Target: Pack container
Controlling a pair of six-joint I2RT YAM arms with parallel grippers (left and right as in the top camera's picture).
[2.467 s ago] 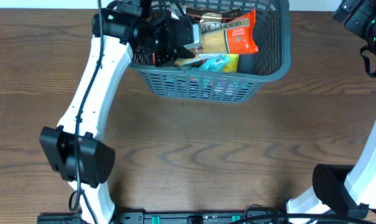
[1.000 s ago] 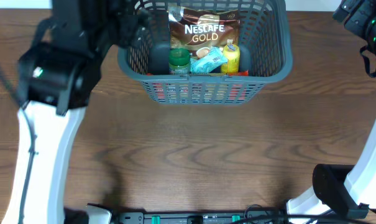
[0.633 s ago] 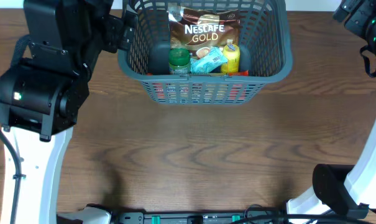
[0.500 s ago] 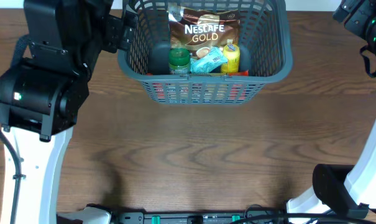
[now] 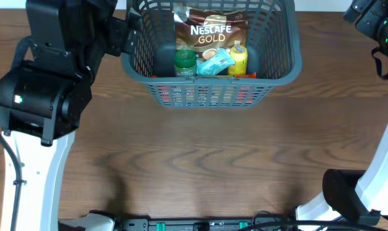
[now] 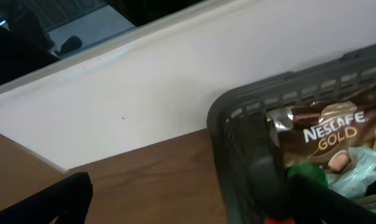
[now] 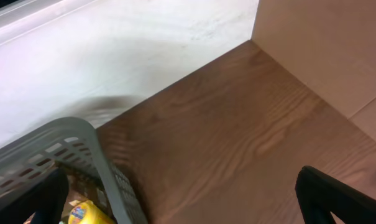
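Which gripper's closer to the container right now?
Left. The left gripper is open just outside the container's left wall, by its far-left corner. The right gripper, also open, is off toward the table's far-right corner, apart from the container.

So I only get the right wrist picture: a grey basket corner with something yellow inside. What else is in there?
Observer: From overhead, a brown Nescafe Gold bag sits at the far end of the basket.
Visitor: Anything next to the yellow thing?
Observer: A pale blue packet, then a green-lidded jar further left.
Visitor: And the other arm?
Observer: The left arm is outside the basket, by its left wall, jaws open and holding nothing.
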